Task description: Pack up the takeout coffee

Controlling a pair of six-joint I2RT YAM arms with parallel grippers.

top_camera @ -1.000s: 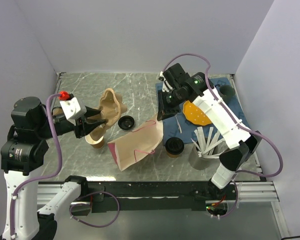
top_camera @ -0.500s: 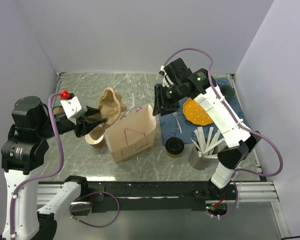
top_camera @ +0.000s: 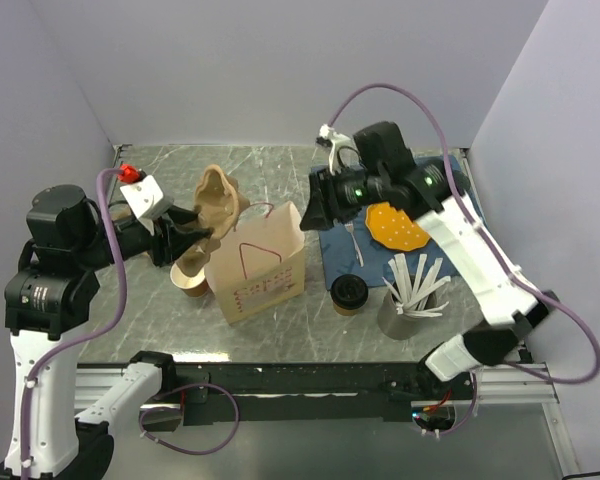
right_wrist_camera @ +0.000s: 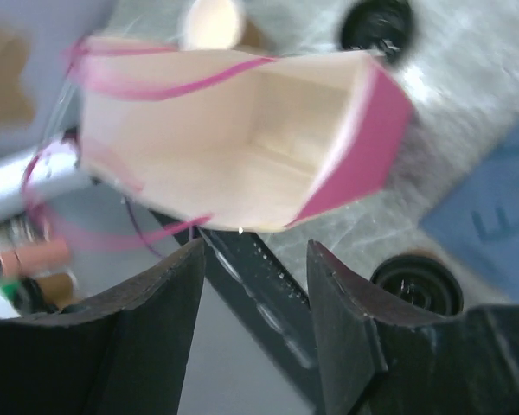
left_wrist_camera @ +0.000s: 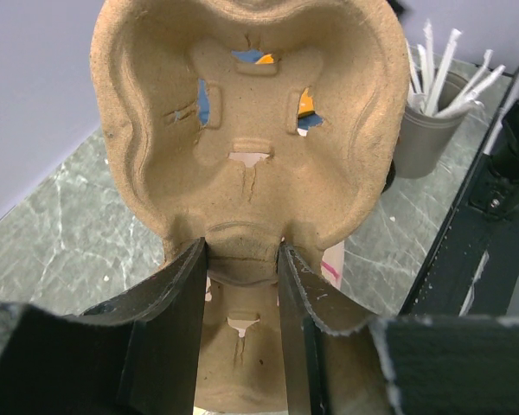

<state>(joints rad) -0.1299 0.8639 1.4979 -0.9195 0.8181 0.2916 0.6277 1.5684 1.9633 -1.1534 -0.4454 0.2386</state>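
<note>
The right gripper (right_wrist_camera: 257,246) has its fingers spread apart with nothing between them, just off the upper right rim of the paper bag (top_camera: 257,265). The bag is what has changed. 1 second ago it lay slumped on its side; 0.5 seconds ago it was half raised. Now it stands upright on the worktop (top_camera: 280,175) with its mouth open to the top. That probably means the bag is ready, and loading it is the step left.

Left of the bag, the left gripper (left_wrist_camera: 240,259) is clamped on the narrow middle of a cup carrier (left_wrist_camera: 242,112). It holds the carrier tilted up, much as before, above an open cup (top_camera: 190,277) that shows a cream inside.

The takeout coffee (top_camera: 349,294) stands upright just right of the bag, not touching it, with its lid on.

The bag is thin tan paper, creased and flat-sided, with pink cord handles, and it likely buckles easily. The carrier is rough moulded pulp with lobed pockets and small cut-outs. The coffee is a short kraft cup under a glossy round black lid. Further right of the bag, a metal tin (top_camera: 405,315) holds white wrapped straws (top_camera: 415,275).
</note>
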